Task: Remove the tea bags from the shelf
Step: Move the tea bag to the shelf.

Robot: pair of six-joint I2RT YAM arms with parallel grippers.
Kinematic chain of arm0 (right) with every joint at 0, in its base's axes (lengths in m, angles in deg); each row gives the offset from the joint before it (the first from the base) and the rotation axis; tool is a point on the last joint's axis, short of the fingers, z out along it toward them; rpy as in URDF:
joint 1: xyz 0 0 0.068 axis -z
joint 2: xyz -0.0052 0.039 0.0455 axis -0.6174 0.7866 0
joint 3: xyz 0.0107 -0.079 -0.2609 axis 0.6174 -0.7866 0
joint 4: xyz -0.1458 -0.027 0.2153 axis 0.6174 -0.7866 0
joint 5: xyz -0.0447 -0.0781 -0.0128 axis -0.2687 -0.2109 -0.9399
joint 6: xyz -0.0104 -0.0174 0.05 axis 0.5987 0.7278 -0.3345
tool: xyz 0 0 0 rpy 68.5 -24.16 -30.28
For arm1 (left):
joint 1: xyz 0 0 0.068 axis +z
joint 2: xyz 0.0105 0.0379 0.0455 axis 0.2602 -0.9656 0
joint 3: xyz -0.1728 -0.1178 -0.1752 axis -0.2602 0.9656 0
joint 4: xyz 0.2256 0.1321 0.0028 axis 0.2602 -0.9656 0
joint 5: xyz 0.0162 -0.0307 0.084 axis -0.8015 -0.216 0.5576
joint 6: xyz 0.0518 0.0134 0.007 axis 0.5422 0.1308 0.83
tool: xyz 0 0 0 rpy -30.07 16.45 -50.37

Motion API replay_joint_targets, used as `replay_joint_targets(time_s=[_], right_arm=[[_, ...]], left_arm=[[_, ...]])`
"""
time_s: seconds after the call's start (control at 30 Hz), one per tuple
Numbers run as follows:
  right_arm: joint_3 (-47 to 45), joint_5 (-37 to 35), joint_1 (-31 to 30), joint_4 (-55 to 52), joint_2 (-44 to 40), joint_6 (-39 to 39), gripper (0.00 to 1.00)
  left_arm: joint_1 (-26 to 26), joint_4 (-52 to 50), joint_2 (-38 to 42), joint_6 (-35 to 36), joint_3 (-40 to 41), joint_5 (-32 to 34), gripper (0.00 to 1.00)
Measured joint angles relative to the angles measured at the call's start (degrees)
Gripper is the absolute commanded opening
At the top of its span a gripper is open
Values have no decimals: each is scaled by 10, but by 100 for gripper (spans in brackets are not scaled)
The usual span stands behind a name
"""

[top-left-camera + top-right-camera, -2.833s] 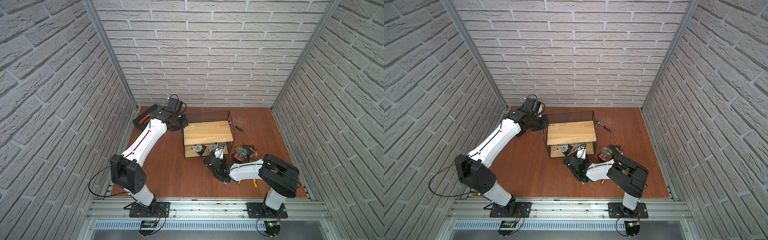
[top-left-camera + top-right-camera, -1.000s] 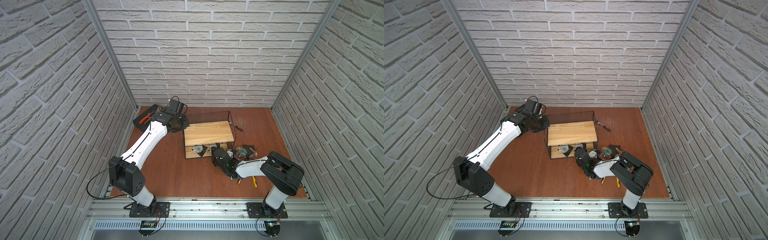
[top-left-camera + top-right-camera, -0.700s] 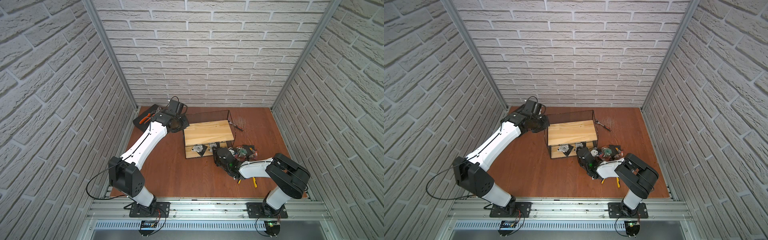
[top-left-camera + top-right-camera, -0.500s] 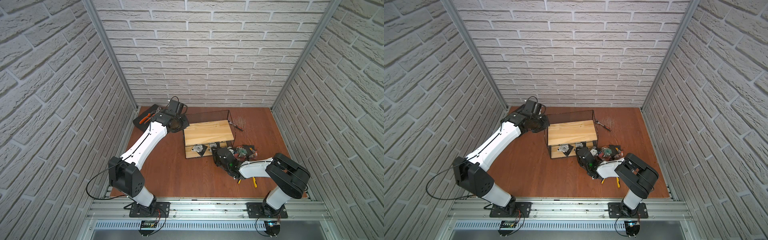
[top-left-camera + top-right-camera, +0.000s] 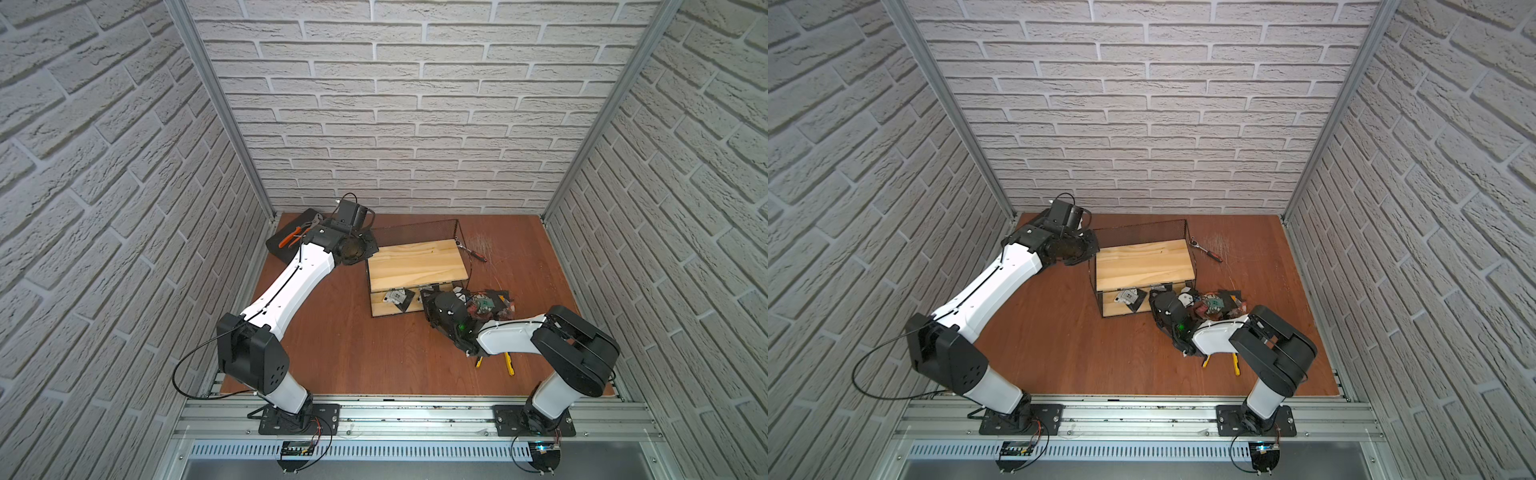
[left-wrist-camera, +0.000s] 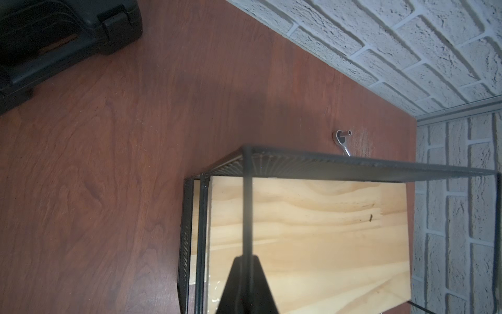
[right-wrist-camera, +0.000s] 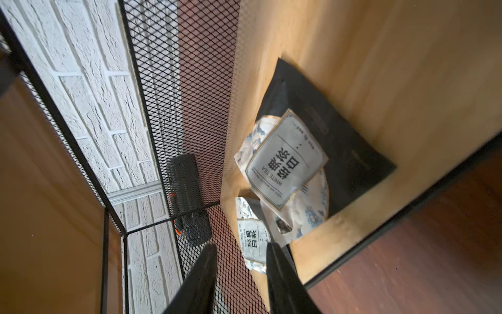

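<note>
**Back from the desk (image 5: 353,340) pile (image 5: 488,306): right pincer (image 5: 428,296) at the shelf (image 5: 415,266)**

In a top view it meets the lower tier, frame centre. Left wrist: left pincer (image 6: 244,282) clamps the shelf's post. Right wrist: jaws narrow, empty. Tea bags (image 7: 282,163) lie mid-frame on the lower board. Next, pinch the nearest.

Light: bright, even — overhead; shadows soft;
Top views: sharp; edges bowed;
Wrist views: near foreground blurred

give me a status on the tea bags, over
Left hand shut on the shelf frame. Right hand open in lower tier, at a white tea bag. Second white bag and black bag beyond it. Mesh wall close beside.
</note>
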Motion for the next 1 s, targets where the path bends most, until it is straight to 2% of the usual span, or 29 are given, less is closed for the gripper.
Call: replay_joint_targets(time_s=[0.57, 0.8, 1.0], right_arm=[[7, -26, 32, 37, 68, -3, 34], [16, -34, 33, 37, 77, -9, 34], [44, -36, 35, 26, 86, -18, 34]], left_arm=[[1, 2, 0, -16, 0, 1, 0], [1, 2, 0, -16, 0, 1, 7], [14, 2, 0, -7, 0, 0, 8]])
